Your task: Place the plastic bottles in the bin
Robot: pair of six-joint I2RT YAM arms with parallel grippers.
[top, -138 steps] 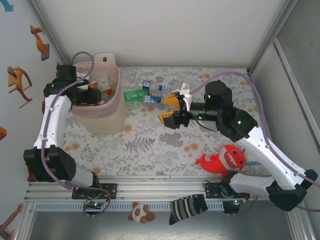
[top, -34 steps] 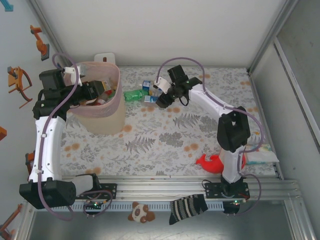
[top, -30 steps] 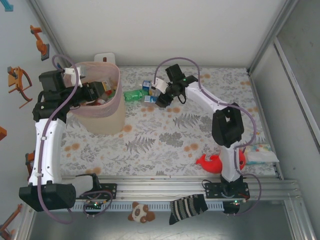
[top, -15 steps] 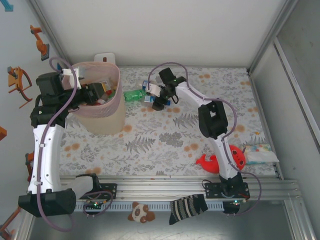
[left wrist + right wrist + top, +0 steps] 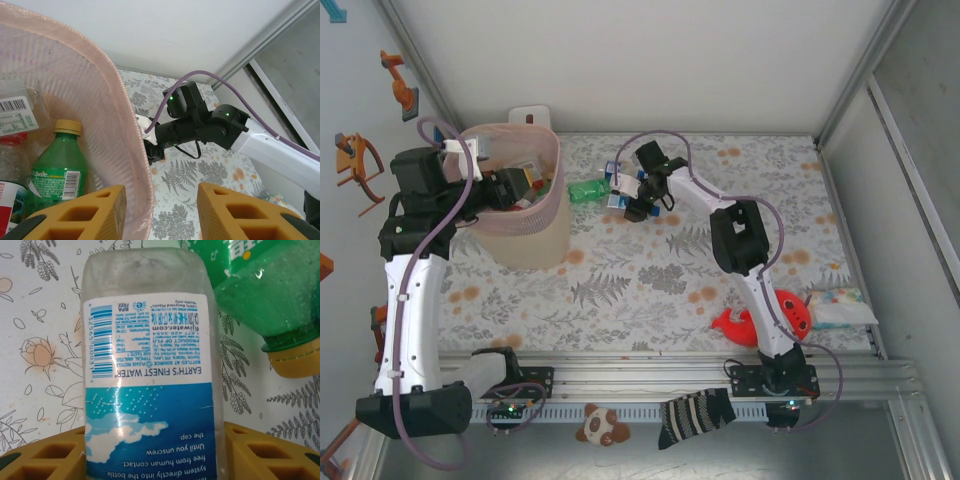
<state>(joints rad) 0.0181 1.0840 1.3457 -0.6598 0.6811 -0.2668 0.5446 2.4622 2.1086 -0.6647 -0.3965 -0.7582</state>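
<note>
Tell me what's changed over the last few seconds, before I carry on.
The right hand reached forward and leftward from the middle toward the bin, and its fingers are closing around the clear water bottle, which lies on the table. The left hand rose and is part open above the bin's rim. Unchanged: the green bottle lying nearby.

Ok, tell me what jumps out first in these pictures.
The pink bin at the left of the table holds bottles. At the far middle, the right gripper is closing around a clear water bottle, a green bottle beside it. A red plush toy lies near right.
</note>
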